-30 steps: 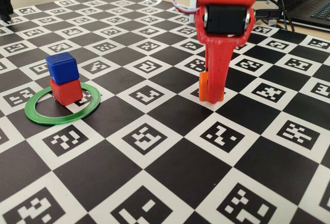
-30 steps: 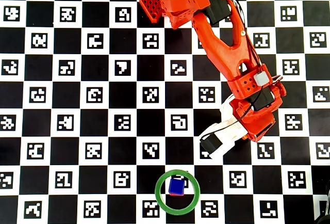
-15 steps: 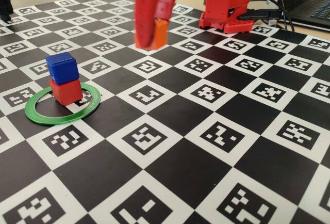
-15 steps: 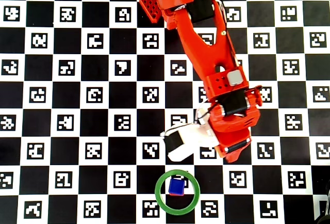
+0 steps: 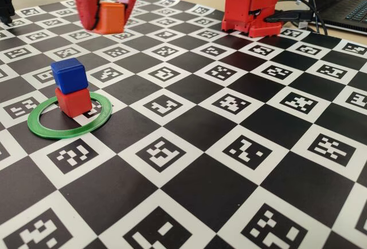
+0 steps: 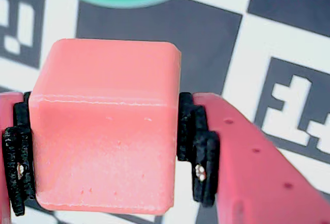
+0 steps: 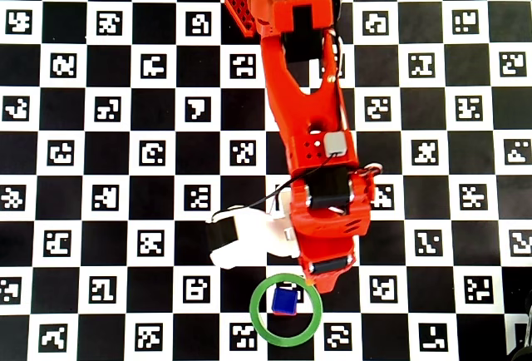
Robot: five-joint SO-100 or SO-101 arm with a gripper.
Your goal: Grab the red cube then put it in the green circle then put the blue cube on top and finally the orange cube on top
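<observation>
gripper clamps orange cube aloft, short of the ring near the board's front-left edge; risk: off-centre release tips blue cube off red cube.

Bright even light, wrist view blurred, overexposed

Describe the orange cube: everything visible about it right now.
The orange cube is a small matte plastic block with rounded edges, looking paler, salmon-pink, in the wrist view. It sits upright, held off the checkered board between the gripper's two red fingers, whose black pads press its left and right faces. In the fixed view it hangs beyond the blue cube, not yet over it. In the overhead view the arm hides it.
</observation>
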